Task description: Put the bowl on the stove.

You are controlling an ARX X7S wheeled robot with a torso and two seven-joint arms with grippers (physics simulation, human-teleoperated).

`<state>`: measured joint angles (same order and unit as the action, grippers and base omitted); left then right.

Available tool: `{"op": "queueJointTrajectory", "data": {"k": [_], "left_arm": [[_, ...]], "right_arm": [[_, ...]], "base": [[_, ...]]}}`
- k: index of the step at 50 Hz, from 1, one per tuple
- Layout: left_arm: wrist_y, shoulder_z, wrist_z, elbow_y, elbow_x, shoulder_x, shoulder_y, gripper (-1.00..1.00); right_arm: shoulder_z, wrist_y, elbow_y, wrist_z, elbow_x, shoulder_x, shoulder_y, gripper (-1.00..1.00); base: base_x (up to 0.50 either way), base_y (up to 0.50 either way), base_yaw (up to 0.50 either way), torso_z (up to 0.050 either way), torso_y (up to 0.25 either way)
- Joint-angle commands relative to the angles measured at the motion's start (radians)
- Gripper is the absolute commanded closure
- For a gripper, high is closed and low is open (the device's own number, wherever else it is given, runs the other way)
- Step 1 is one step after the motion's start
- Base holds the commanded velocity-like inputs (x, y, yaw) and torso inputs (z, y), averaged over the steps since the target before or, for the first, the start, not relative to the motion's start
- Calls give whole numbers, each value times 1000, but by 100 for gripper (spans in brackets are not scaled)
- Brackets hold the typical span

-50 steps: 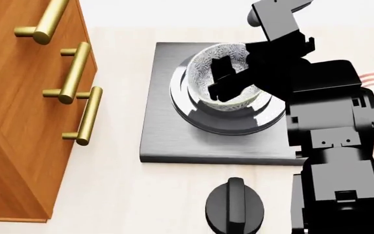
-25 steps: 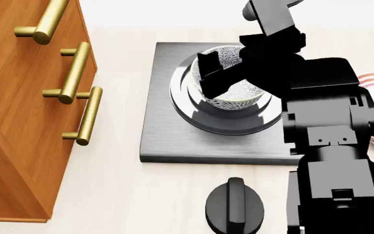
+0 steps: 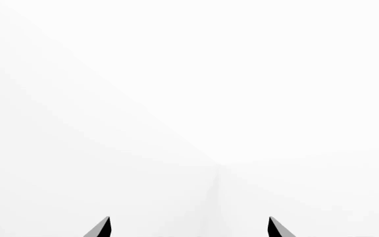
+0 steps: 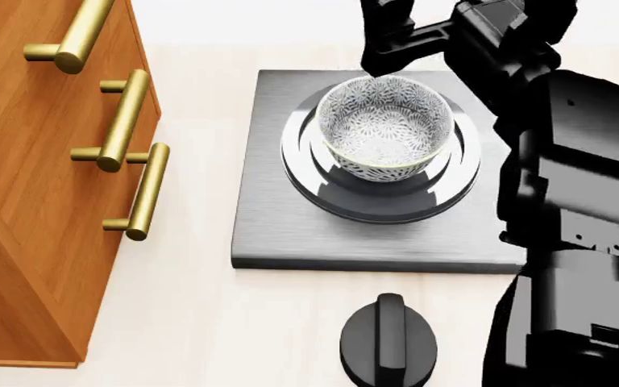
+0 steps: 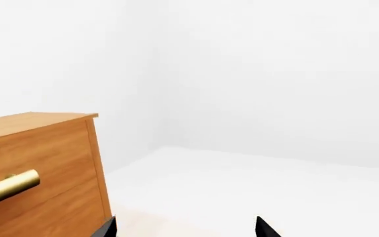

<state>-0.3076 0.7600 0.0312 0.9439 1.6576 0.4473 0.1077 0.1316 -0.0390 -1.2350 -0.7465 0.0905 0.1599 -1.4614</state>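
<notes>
The bowl, white with a grey-blue floral pattern, stands upright on the round burner of the dark grey stove. My right gripper is above and beyond the bowl's far rim, apart from it, open and empty. In the right wrist view its two fingertips stand wide apart around the gripper's middle, with nothing between them. My left gripper shows only in its wrist view, tips wide apart, facing blank white. The bowl and stove are out of both wrist views.
A wooden drawer cabinet with brass handles stands left of the stove; it also shows in the right wrist view. A black round knob lies in front of the stove. My right arm fills the right side.
My right gripper, which had its fingers over the bowl's rim, has let go and lifted away toward the far side. The bowl stays on the burner.
</notes>
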Motion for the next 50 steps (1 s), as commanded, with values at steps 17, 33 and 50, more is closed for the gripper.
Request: {"op": "queueJointTrajectory", "data": {"k": [17,33,50], "left_arm": [[1,7,1,12,-9,-17,1,-100],[5,8,2,5,-10,-17,2,-100],[5,4,1,-7,-27,-22,5,-100]], "right_arm": [[305,-361,1358,58,306,-102,768,-100],[498,-346,1652,122,505,-110,940,-100],[703,-254,1753,198,688,-137,1030,-100]], "base": [[0,0,0,0,0],[0,0,0,0,0],[0,0,0,0,0]]}}
